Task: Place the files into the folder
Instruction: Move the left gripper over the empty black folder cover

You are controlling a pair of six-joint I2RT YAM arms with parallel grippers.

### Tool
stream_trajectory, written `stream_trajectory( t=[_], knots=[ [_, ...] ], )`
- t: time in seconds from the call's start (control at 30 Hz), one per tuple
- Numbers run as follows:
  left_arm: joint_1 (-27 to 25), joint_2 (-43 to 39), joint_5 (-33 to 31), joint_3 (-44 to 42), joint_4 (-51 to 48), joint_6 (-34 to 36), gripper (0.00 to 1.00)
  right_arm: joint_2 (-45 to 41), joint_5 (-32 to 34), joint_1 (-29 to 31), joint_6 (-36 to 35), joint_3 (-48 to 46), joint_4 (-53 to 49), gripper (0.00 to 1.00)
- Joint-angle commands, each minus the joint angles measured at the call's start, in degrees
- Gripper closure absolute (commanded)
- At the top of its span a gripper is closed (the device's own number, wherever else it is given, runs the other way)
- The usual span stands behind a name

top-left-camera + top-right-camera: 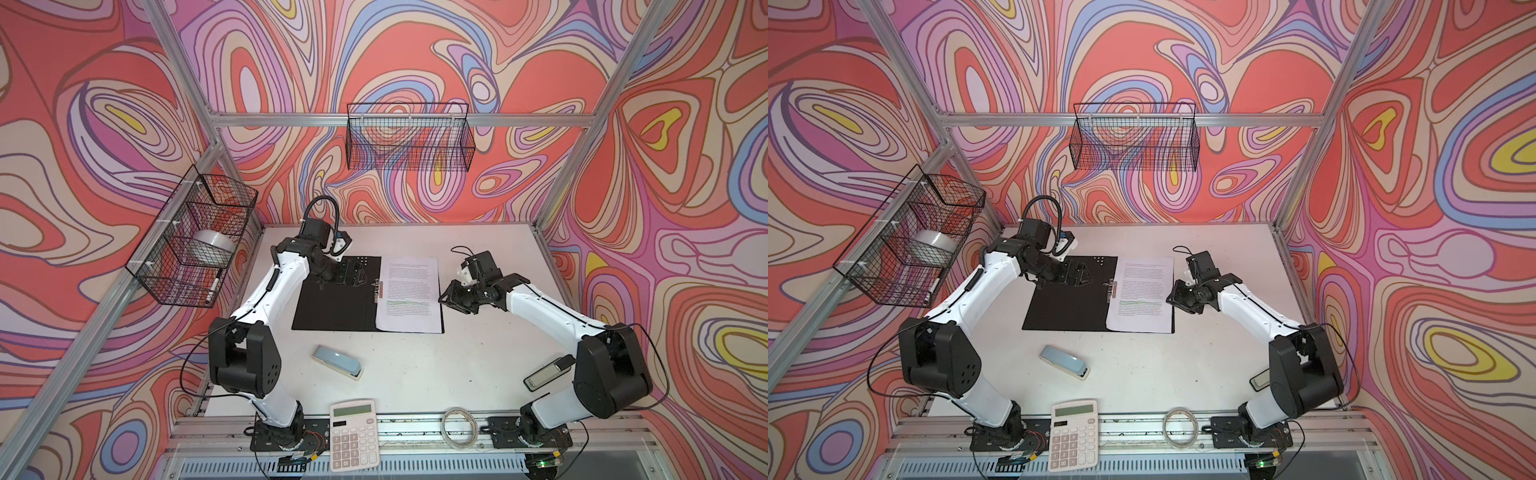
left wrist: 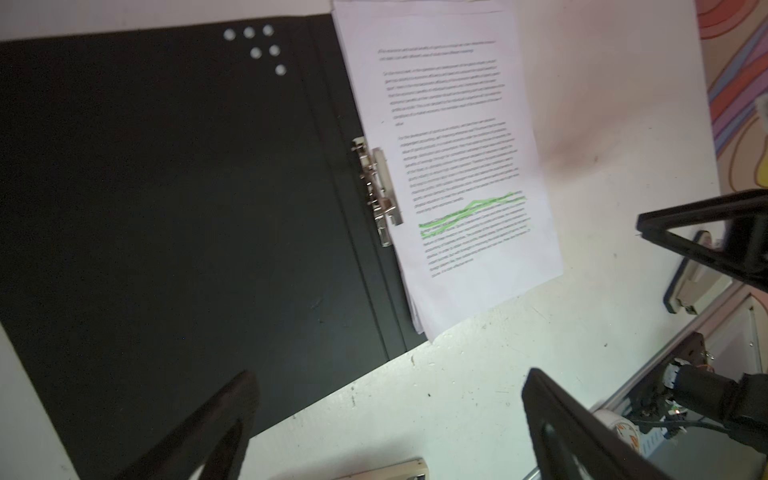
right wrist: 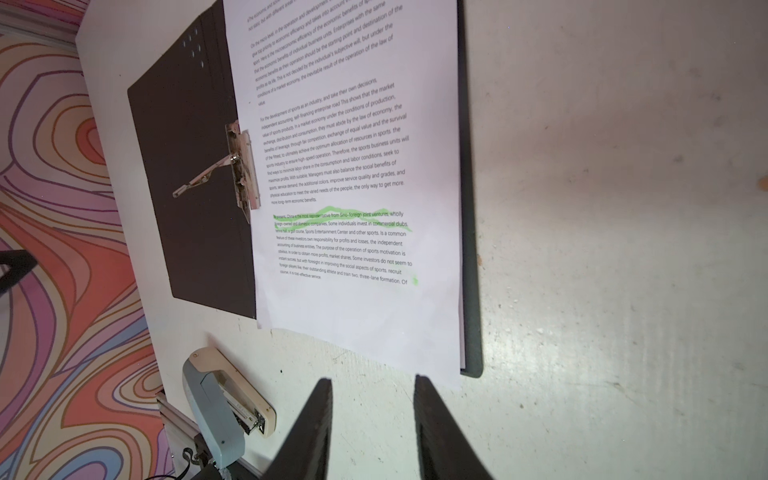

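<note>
**Top views.** The folder point(image 1: 328, 307) is lying open on the bench point(image 1: 419, 374), black inside up. The files point(image 1: 409, 291) are sitting on the half nearer the right jaws, inner edge at the metal clip point(image 1: 377, 291). The left jaws are hovering over the bare cover. The right jaws are hanging just beside the sheets' outer edge, apart from it.

**Left wrist.** The jaws are standing wide and holding nothing. The cover and clip are lying ahead of them.

**Right wrist.** The jaws are showing a narrow gap with nothing in it, and a corner of the sheets is lying just ahead of the tips. The clip lever point(image 3: 203, 178) is looking raised. I cannot tell whether the sheets are sitting under the clamp.

**Judgement.** The files look placed, so clamping and closing are probably remaining. The right jaws should press the sheets flat while the left jaws push the lever down. A raised lever would block the cover.

**Around.** A stapler point(image 1: 337, 361), a calculator point(image 1: 354, 434) and a roll of tape are lying back toward the arm bases, well apart from the jaws.
</note>
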Motion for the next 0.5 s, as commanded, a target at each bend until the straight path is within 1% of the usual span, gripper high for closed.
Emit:
stream_trajectory(
  t=[0.0, 0.1, 0.17, 0.33, 0.47],
  knots=[
    [4.0, 2.1, -2.3, -1.5, -3.0, -2.7, 0.0, -1.8, -1.0, 0.9, 1.7, -1.3, 1.1, 0.65],
    [5.9, 3.5, -2.6, -3.0, -1.1, -4.3, 0.0, -1.4, -0.3, 2.8, 2.0, -0.6, 0.6, 0.66],
    [5.9, 3.8, -3.4, -3.5, 0.0, -4.0, 0.0, -1.4, -0.3, 3.2, 1.9, -0.3, 0.5, 0.65],
    [6.3, 5.3, -9.1, -3.3, 1.2, -5.4, 0.0, -0.4, 0.1, 3.4, 1.2, 0.1, -1.3, 0.66],
    [6.7, 7.7, -11.7, -2.5, 0.9, -6.1, 0.0, -1.3, 3.5, 3.3, 1.1, -1.2, -2.8, 0.64]
  ],
)
